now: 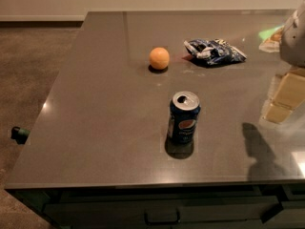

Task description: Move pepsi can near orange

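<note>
The pepsi can [184, 118] is dark blue with a silver top and a round logo. It stands upright on the dark grey table [95, 104], toward the front middle. The orange [159, 58] lies farther back and a little to the left of the can, well apart from it. My gripper [280, 104], cream-coloured under a grey-white arm part [293, 35], hangs over the table at the right edge of the view. It is to the right of the can, does not touch it and holds nothing that I can see.
A crumpled blue-and-white snack bag [214, 51] lies behind and to the right of the orange. My gripper's other finger shows at the far right back. The table's front edge has a drawer handle [162, 218] below it. Carpet floor lies to the left.
</note>
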`<state>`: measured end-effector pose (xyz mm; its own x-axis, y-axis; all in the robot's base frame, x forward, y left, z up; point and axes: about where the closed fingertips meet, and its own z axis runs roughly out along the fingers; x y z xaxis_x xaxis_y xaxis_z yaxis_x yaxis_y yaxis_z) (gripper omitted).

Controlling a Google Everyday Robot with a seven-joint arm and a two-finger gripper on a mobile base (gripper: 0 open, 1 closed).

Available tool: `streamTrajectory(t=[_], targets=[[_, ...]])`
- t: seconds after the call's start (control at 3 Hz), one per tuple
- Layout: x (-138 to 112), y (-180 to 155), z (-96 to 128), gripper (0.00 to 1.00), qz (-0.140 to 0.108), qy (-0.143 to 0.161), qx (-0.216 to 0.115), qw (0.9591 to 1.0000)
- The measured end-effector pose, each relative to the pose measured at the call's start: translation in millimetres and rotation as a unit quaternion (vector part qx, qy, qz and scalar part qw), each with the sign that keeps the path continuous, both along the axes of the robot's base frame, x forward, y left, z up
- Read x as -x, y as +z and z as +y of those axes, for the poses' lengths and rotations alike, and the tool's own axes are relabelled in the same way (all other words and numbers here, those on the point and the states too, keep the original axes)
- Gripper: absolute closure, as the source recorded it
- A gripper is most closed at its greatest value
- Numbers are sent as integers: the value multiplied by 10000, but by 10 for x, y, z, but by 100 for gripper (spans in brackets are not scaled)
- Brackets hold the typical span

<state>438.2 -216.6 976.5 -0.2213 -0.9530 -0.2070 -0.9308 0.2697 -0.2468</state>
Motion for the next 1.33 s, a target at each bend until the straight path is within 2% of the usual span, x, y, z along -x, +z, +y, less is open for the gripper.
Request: streamTrajectory(t=[0.33, 0.67, 1.0, 1.33], targets=[[1, 10, 12, 0, -19, -12, -4, 10000], [44, -26, 155, 0, -22, -19, -237, 9997], [91, -98, 375, 0, -53, -101, -667, 9977], [114, -199, 608, 0, -164, -143, -1101, 9937]])
